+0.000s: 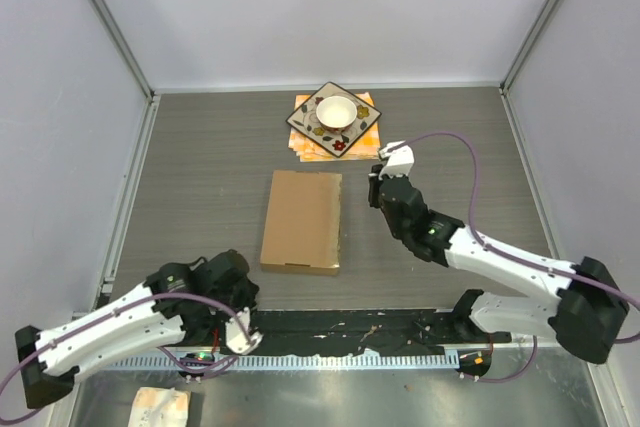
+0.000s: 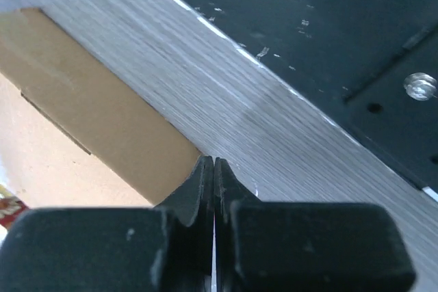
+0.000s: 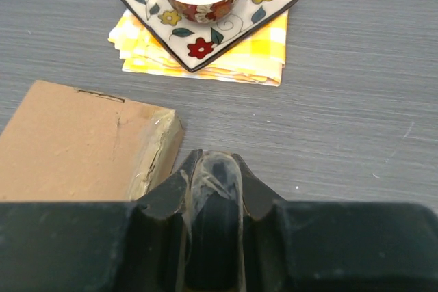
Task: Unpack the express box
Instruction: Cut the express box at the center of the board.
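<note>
Altogether one box, one plate, one bowl, one cloth and two grippers show. Farthest left, off the table's near edge, lies a crumpled pale scrap with orange marks [image 1: 160, 407]. Next, the left gripper [image 2: 214, 165] has its jaws pressed together on nothing, low over the grey wood-grain table [image 1: 200, 167], just beside the box's near left corner; contact cannot be told.

At the table's middle, between the two grippers, the flat plain brown cardboard express box [image 1: 300, 219] lies closed, shallow, its long sides running away from the arms. Clear tape along its right edge looks wrinkled and split at the far corner.

Just beyond it, a small gap between, a folded yellow checked cloth [image 3: 263, 56] bears a square flower-patterned plate [image 1: 325, 135], and on that stands a round white bowl [image 1: 335, 110].

Rightmost, the right gripper [image 3: 217, 158] hangs just beside the box's far right corner, jaws narrowly apart with a clear film across them; whether they pinch it I cannot tell.
</note>
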`<state>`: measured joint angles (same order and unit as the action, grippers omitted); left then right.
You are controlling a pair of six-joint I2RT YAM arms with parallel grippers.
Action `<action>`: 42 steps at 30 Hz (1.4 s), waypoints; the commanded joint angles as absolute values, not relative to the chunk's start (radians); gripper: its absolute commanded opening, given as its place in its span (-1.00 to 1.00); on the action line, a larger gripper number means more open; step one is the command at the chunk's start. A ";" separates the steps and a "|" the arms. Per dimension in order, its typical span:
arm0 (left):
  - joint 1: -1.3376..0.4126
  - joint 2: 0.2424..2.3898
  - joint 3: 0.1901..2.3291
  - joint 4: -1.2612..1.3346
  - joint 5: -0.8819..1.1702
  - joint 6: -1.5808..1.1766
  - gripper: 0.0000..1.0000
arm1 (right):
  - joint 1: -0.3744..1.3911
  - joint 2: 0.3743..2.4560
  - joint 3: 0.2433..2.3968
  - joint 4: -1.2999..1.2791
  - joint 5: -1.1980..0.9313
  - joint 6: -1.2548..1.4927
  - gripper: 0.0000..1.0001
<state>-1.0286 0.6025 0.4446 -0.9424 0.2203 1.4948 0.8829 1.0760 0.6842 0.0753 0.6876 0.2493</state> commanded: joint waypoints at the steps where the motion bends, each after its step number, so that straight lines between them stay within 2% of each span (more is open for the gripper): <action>1: -1.032 0.442 0.428 -1.047 0.215 1.645 -1.00 | 0.787 1.257 0.722 0.342 0.507 0.131 -0.99; 2: -1.032 0.433 0.417 -0.940 0.204 1.398 -0.98 | 0.758 1.305 0.742 0.369 0.426 0.121 -0.99; 3: -1.032 0.436 0.416 -0.737 0.169 1.306 -0.88 | 0.709 1.352 0.808 0.386 0.378 0.124 -0.99; 4: -1.032 0.483 0.422 -0.673 0.093 1.226 -0.85 | 0.687 1.409 0.845 0.384 0.345 0.129 -0.99; 5: -1.032 0.532 0.464 -0.629 0.048 1.083 -0.82 | 0.674 1.493 0.879 0.388 0.284 0.129 -0.99; 9: -1.031 0.767 0.597 -0.679 -0.038 0.815 -0.46 | 0.657 1.620 0.957 0.524 0.209 0.106 -0.98; 11: -1.029 0.798 0.592 -0.677 -0.006 0.789 -0.42 | 0.655 1.660 0.957 0.586 0.193 0.101 -0.98; 14: -1.031 0.732 0.530 -0.649 0.118 0.840 -0.38 | 0.646 1.703 0.969 0.687 0.137 0.133 -0.99; 19: -1.032 0.683 0.499 -0.644 0.100 0.842 -0.30 | 0.641 1.827 0.997 0.868 0.066 0.192 -0.98; 25: -1.032 0.692 0.500 -0.647 0.092 0.815 -0.27 | 0.641 1.925 1.077 0.812 0.045 0.167 -0.99; 31: -1.032 0.673 0.460 -0.603 0.014 0.821 -0.25 | 0.641 1.884 1.017 0.710 0.067 0.089 -0.99; 37: -1.032 0.704 0.479 -0.459 -0.118 0.703 -0.17 | 0.641 1.910 0.989 0.680 0.075 0.086 -0.98; 42: -1.032 0.771 0.474 -0.407 -0.106 0.681 -0.08 | 0.641 1.905 0.936 0.704 0.068 0.138 -0.99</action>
<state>-1.0286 0.7353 0.4561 -0.5106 -0.0822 0.7300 0.6456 1.9381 0.9718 0.6563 0.0666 0.1078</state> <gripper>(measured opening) 0.446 0.234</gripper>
